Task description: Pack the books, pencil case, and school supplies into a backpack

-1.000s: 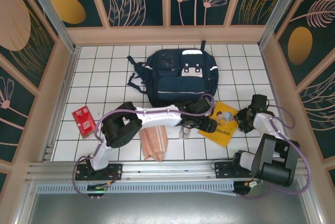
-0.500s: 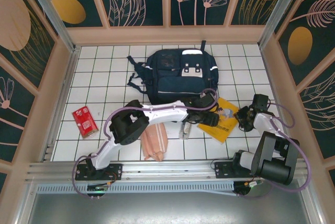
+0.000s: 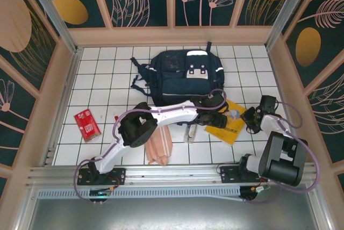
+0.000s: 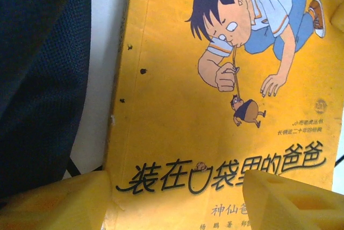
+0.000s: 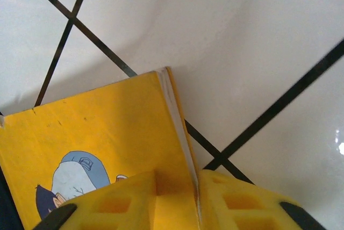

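The yellow book (image 3: pixel 230 129) lies on the tiles just right of the navy backpack (image 3: pixel 185 74). My left gripper (image 3: pixel 218 119) hovers open over the book's cover (image 4: pixel 204 122), its yellow fingers (image 4: pixel 54 203) spread to either side of the title. The backpack's fabric (image 4: pixel 37 79) runs along the left. My right gripper (image 3: pixel 250 121) is at the book's right corner, and its fingers (image 5: pixel 113 203) straddle the book's edge (image 5: pixel 177 117). That gripper (image 5: pixel 177 203) is partly open at the corner. The salmon pencil case (image 3: pixel 159 145) lies near the front. A small red flat pack (image 3: pixel 86 122) sits far left.
A small pale case (image 3: pixel 189 133) lies between the pencil case and the book, under the left arm. Wooden walls fence in the tiled floor (image 3: pixel 107 79) on three sides. The right arm's base stands at the front right.
My left arm has swung further right and its gripper has moved up over the book toward the backpack. The right gripper has stayed at the book's corner.
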